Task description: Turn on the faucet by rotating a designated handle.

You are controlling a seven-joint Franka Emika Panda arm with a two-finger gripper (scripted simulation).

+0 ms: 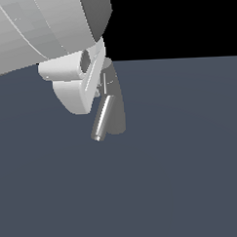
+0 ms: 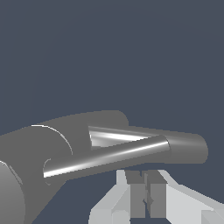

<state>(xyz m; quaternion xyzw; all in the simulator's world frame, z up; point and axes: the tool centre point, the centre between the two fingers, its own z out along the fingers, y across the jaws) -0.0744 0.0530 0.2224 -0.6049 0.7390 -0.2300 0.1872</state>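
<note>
While shut, claw [image 2: 142, 192] beside faucet [image 2: 87, 131]

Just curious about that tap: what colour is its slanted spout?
The spout is shiny silver-grey, brighter than the dark grey faucet body. The exterior view shows it best.

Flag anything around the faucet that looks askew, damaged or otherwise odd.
Nothing stands out. The dark grey tapered faucet stands upright on the floor, and its shiny tubular spout slants downward, undamaged. The white hand sits close beside it with its fingers nearly together.
</note>
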